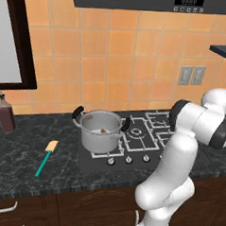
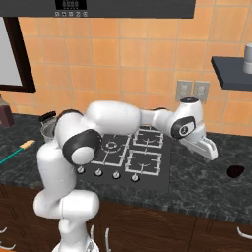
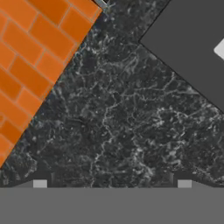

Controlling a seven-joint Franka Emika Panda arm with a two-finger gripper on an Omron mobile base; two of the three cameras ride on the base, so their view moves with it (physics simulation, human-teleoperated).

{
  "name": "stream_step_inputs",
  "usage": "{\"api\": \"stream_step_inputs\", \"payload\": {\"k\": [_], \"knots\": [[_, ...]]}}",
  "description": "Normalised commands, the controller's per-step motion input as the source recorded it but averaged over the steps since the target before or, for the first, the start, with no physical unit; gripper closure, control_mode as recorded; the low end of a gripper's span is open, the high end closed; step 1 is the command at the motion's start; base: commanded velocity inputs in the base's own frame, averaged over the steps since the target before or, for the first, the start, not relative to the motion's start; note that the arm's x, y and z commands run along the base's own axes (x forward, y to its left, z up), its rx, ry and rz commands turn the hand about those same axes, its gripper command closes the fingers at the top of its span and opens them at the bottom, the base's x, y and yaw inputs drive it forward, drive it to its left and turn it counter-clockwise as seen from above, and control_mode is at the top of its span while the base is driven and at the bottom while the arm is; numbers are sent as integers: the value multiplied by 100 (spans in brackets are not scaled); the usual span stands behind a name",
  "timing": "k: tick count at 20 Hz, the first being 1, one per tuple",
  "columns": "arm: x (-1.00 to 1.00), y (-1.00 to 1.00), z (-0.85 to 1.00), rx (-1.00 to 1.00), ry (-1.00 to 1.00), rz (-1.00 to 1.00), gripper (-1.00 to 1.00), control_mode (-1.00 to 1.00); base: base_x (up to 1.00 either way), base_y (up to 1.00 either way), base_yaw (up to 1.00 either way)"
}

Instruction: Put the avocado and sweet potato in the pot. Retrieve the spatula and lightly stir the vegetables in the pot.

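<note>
Two task things are sitting in your left base view: the pot [image 1: 101,131] is standing on the front left burner of the stovetop [image 1: 142,138], and the spatula [image 1: 46,157] is lying flat on the dark speckled counter [image 1: 31,166] to the pot's left, apart from it, with its tan blade pointing toward the tiled wall [image 1: 113,63]. Something small and brownish is showing inside the pot, too small for you to name. A dark bottle [image 1: 6,114] is standing at the far left near the wall. The arm is rising at the lower right and bending away to the right.

Turning to the right base view, you are seeing the arm reaching across the stovetop to the right, with the gripper [image 2: 210,149] hanging over the counter right of the burners. A dark rounded object [image 2: 236,171] is lying on the counter just beyond it; you cannot tell what it is. The pot is peeking out behind the arm's elbow at the left, and the spatula is lying at the left edge.

Looking through the hand view, you are facing bare counter between the orange tiles and a corner of the stovetop. The fingertips [image 3: 40,183] are standing wide apart at the bottom, holding nothing.
</note>
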Motion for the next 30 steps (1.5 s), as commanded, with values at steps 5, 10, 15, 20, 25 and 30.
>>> {"api": "stream_step_inputs", "payload": {"k": [5,10,15,20,25,30], "knots": [[26,-93,-47,0,0,-2,-100,-100,0,0,0],[48,-82,-4,0,0,-1,-100,-100,0,0,0],[39,-47,-27,4,0,0,-100,-100,0,0,0],[40,-14,-55,1,0,0,-100,-100,0,0,0],[34,-3,-56,0,0,0,-100,-100,0,0,0],[20,-21,-42,0,0,0,100,-100,0,0,0]]}}
